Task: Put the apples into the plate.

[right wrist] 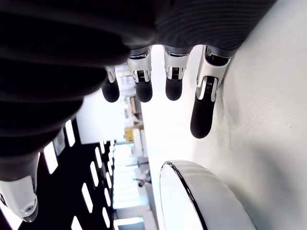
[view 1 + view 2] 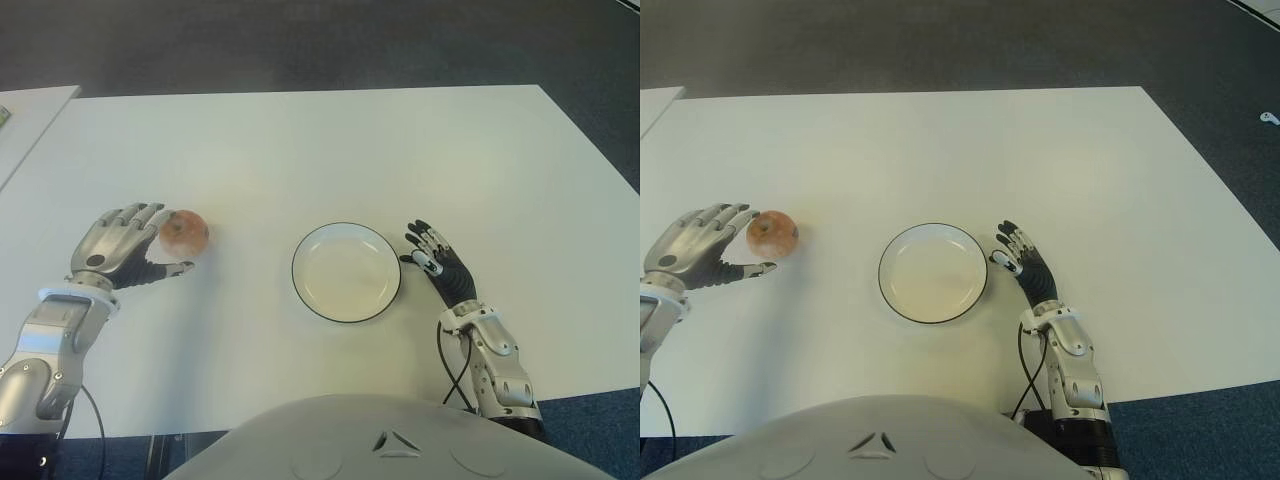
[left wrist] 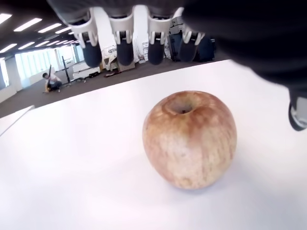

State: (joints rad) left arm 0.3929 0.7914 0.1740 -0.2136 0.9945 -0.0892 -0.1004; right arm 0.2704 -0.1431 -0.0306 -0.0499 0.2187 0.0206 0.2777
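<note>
One reddish-yellow apple (image 2: 184, 231) stands upright on the white table (image 2: 330, 150), left of the plate. My left hand (image 2: 140, 246) is spread around it from the left, fingers above and thumb in front, not closed on it; in the left wrist view the apple (image 3: 190, 139) sits free on the table under the open fingers (image 3: 124, 48). The white plate (image 2: 346, 271) with a dark rim holds nothing. My right hand (image 2: 432, 255) shows just right of the plate, fingers relaxed and straight.
Another white table's corner (image 2: 25, 115) shows at the far left. Dark carpet lies beyond the table's far edge. A person crouches far off (image 3: 52, 80) in the left wrist view.
</note>
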